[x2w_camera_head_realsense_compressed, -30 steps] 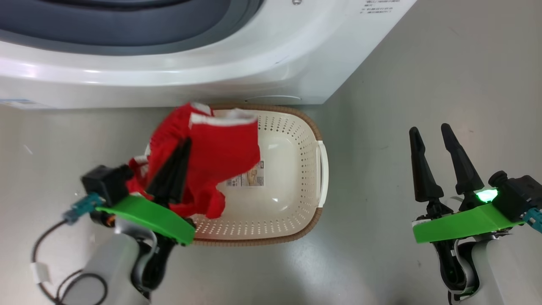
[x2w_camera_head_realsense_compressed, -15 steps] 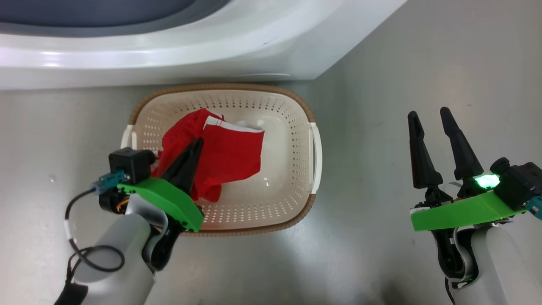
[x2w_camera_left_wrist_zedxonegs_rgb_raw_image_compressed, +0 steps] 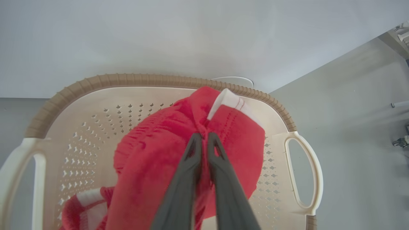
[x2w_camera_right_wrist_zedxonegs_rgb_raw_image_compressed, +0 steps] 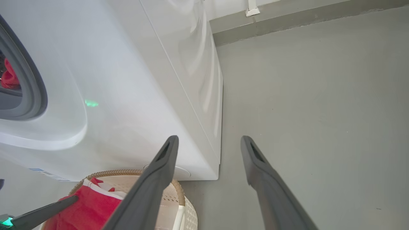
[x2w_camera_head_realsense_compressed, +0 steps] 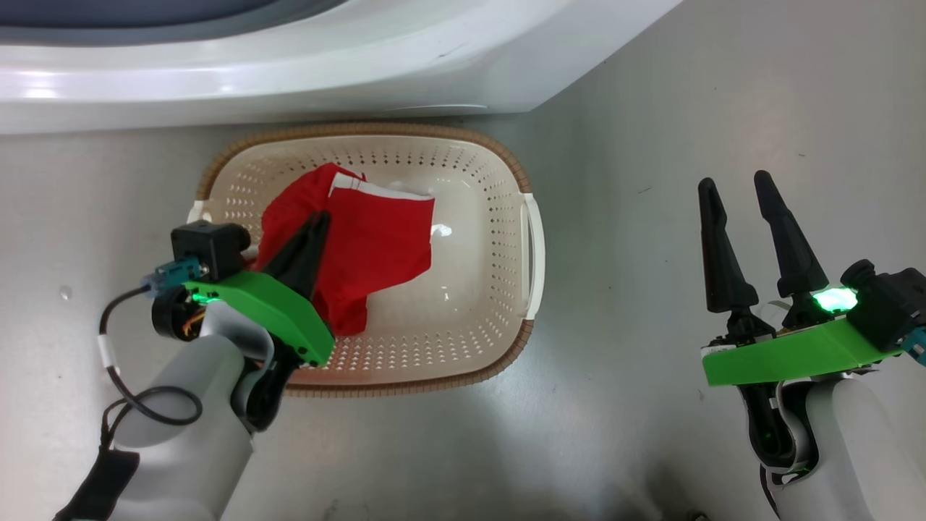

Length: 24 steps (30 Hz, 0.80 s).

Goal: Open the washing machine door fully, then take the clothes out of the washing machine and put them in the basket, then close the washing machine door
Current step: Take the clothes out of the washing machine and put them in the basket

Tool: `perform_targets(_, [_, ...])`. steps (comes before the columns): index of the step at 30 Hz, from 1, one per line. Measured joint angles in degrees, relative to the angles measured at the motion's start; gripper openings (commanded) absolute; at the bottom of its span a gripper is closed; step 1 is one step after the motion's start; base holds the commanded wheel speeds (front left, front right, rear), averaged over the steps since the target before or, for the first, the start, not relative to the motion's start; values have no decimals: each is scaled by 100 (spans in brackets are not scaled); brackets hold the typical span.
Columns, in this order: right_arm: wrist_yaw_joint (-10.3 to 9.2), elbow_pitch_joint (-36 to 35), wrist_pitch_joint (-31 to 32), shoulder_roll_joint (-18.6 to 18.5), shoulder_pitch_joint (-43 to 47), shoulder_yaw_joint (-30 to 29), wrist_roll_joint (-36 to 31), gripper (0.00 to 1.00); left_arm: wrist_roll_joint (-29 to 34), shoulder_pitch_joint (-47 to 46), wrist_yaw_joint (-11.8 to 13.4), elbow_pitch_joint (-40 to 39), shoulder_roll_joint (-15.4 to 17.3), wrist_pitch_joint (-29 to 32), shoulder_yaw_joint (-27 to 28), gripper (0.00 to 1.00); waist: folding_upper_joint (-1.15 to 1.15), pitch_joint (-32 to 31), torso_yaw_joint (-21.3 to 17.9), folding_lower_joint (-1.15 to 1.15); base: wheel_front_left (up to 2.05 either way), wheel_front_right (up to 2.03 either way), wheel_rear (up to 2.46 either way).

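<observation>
Head view: left gripper (x2w_camera_head_realsense_compressed: 318,217) pinches clothes (x2w_camera_head_realsense_compressed: 383,246) inside basket rim (x2w_camera_head_realsense_compressed: 405,129); right gripper (x2w_camera_head_realsense_compressed: 733,179) apart.

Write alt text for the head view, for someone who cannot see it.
The left pincer, shut on a red garment with white trim, holds it over a cream perforated basket standing on a grey floor before a white washing machine. The right pincer hangs open at the right, holding nothing.

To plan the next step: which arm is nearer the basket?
Left. The left arm is over the basket, its jaws shut on the clothes inside; the right arm is apart, over the floor to the basket's right.
</observation>
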Motion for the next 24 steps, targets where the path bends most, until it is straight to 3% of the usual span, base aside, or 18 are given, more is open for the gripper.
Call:
perform_targets(12, [0, 58, 0, 0, -3, -36, -9, 100, -35, 13, 0, 9, 1, 0, 93, 100, 0, -246, 70, 0, 0, 0, 0])
perform_targets(24, [0, 169, 0, 0, 69, -87, -103, 100, 460, 426, 0, -457, 21, 0, 891, 100, 0, -743, 135, 0, 0, 0, 0])
